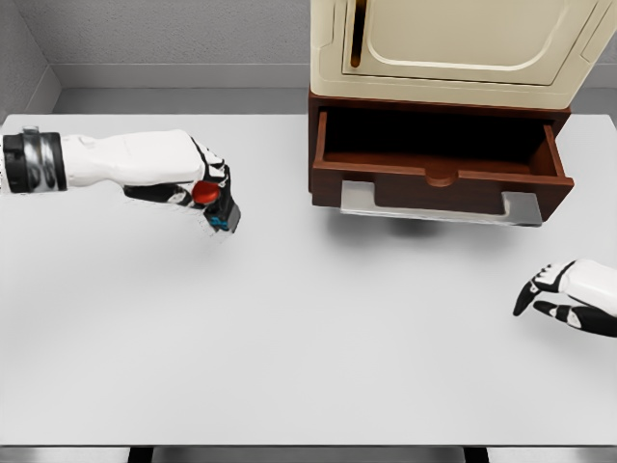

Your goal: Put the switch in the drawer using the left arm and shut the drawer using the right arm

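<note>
Switch (216, 204) sits pinched in the left hand (207, 188), well left of the open drawer (439, 159).

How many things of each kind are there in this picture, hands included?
Robot hands: 2, the left hand gripping the switch and the right hand open, low over the table.
Switches: 1, the red, black and blue switch.
Drawers: 1, the brown drawer, pulled open.
Cabinets: 1, the cream cabinet above the drawer.
Tables: 1.
Total: 6.
</note>
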Available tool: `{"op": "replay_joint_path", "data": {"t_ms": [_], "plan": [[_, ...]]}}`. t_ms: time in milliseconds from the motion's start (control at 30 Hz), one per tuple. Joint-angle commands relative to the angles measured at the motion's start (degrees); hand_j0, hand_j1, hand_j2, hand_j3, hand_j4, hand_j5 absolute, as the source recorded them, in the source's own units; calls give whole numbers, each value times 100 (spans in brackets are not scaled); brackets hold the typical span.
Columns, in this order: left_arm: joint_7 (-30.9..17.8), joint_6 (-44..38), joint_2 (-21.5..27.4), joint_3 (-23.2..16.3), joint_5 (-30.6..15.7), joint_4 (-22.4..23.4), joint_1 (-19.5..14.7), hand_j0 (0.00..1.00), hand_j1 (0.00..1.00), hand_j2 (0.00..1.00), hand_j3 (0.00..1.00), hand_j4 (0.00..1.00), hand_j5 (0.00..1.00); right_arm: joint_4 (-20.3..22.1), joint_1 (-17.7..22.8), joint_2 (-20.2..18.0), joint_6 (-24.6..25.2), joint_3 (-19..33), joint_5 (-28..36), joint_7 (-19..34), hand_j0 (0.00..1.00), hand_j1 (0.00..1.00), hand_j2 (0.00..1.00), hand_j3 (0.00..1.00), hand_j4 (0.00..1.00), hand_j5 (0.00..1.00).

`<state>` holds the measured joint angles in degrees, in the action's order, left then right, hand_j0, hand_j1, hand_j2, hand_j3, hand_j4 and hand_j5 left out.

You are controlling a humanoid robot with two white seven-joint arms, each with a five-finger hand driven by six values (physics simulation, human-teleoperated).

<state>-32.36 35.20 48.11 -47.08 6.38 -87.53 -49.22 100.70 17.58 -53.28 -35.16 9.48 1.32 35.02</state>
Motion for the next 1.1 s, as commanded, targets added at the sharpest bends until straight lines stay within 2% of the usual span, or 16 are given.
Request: {"op": "replay_joint_path", "data": {"t_ms": [0, 233, 367, 467, 600, 700, 733, 800, 1067], "plan": [[2, -20, -179, 6, -49, 78, -9, 35, 35, 35, 35, 35, 35, 3, 0, -7, 16, -42, 44, -2, 47, 47, 47, 47, 47, 47], [2, -20, -706, 15, -49, 139, -378, 35, 35, 35, 35, 35, 35, 3, 0, -7, 16, -42, 44, -2, 49, 49, 49, 49, 49, 49], [-16, -20, -1198, 85, -41, 210, -413, 35, 35, 35, 35, 35, 35, 3, 0, -7, 16, -42, 44, -2, 49, 49, 49, 49, 49, 49], [-42, -20, -1313, 200, -14, 210, -439, 35, 35, 35, 35, 35, 35, 3, 0, -7, 16, -42, 44, -2, 49, 49, 49, 49, 49, 49], [-42, -20, -1453, 191, -14, 210, -800, 35, 35, 35, 35, 35, 35, 3, 0, -7, 16, -42, 44, -2, 49, 49, 49, 49, 49, 49], [-42, -20, -1699, 191, 12, 210, -905, 35, 35, 35, 35, 35, 35, 3, 0, -7, 16, -42, 44, -2, 49, 49, 49, 49, 49, 49], [-42, -20, -1822, 191, 21, 254, -976, 35, 35, 35, 35, 35, 35, 3, 0, -7, 16, -42, 44, -2, 49, 49, 49, 49, 49, 49], [-60, -20, -2183, 138, 144, 825, -1002, 35, 35, 35, 35, 35, 35, 3, 0, -7, 16, -42, 44, -2, 50, 50, 50, 50, 50, 50], [-42, -20, -2306, 156, 170, 904, -1099, 35, 35, 35, 35, 35, 35, 3, 0, -7, 16, -42, 44, -2, 50, 50, 50, 50, 50, 50]]}}
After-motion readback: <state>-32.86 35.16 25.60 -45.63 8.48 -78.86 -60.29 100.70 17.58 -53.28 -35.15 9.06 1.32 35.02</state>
